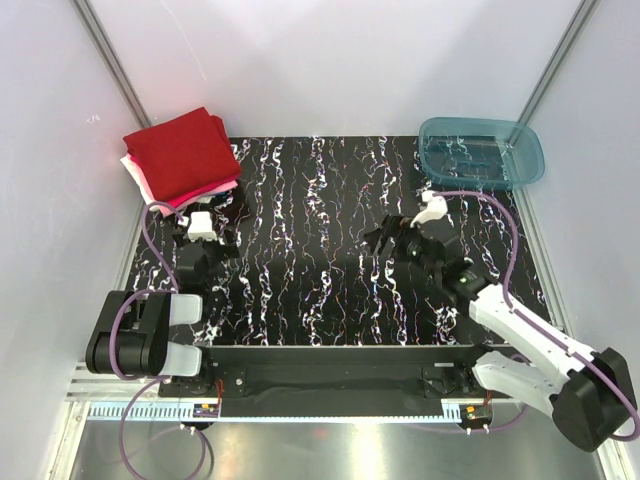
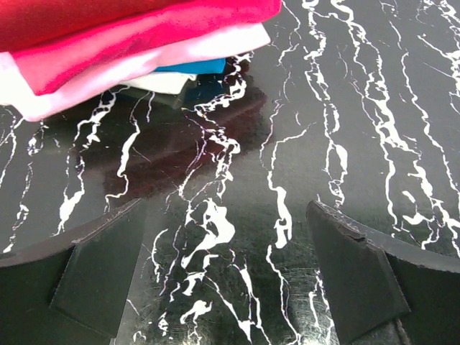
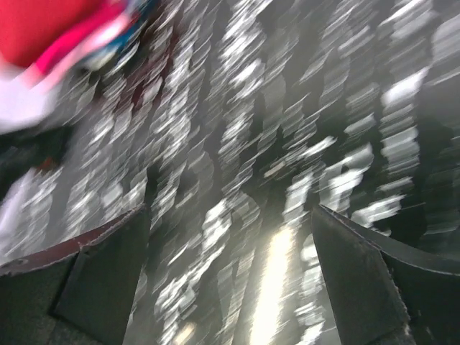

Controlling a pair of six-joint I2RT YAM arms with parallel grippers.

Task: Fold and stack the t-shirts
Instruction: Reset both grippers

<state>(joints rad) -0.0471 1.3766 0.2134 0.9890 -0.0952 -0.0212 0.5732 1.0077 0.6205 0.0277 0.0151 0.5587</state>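
Observation:
A stack of folded t-shirts (image 1: 182, 155) lies at the table's back left corner, with the dark red shirt on top and pink and white edges under it. In the left wrist view the stack (image 2: 129, 43) shows dark red, magenta, pale pink, white and blue layers. My left gripper (image 1: 207, 238) is open and empty just in front of the stack; it also shows in the left wrist view (image 2: 226, 277). My right gripper (image 1: 392, 238) is open and empty over the middle of the table. The right wrist view (image 3: 230, 280) is blurred, with the stack (image 3: 50, 43) at its upper left.
A teal see-through plastic tub (image 1: 482, 152) stands at the back right corner. The table top (image 1: 320, 270) is black with white veins. White walls close in the left, back and right sides.

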